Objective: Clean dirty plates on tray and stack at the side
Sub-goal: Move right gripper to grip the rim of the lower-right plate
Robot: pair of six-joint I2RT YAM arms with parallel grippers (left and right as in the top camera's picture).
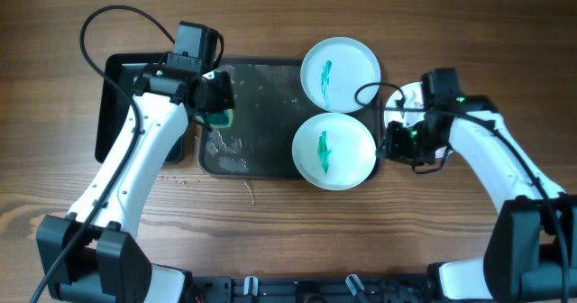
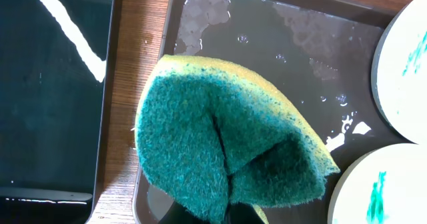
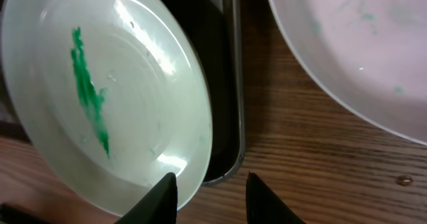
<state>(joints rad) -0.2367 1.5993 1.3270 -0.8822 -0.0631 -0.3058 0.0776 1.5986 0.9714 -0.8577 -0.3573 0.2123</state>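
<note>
Clenching folded green-and-yellow sponge (image 2: 227, 137) in left gripper (image 1: 216, 100) over wet dark grey rectangular tray (image 1: 261, 96), centre-left, readying a wipe; holding right gripper (image 3: 210, 199) parted at green-streaked round white plate (image 3: 143, 64), rim-side, centre-right, likely for steadying.

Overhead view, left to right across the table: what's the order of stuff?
Tub → sponge → bare tray → far streaked plate and near streaked plate, level with each other → third plate, partly hidden.

A robot lab bench: two cabled white arms (image 1: 135, 163) at a wooden table (image 1: 297, 14).
</note>
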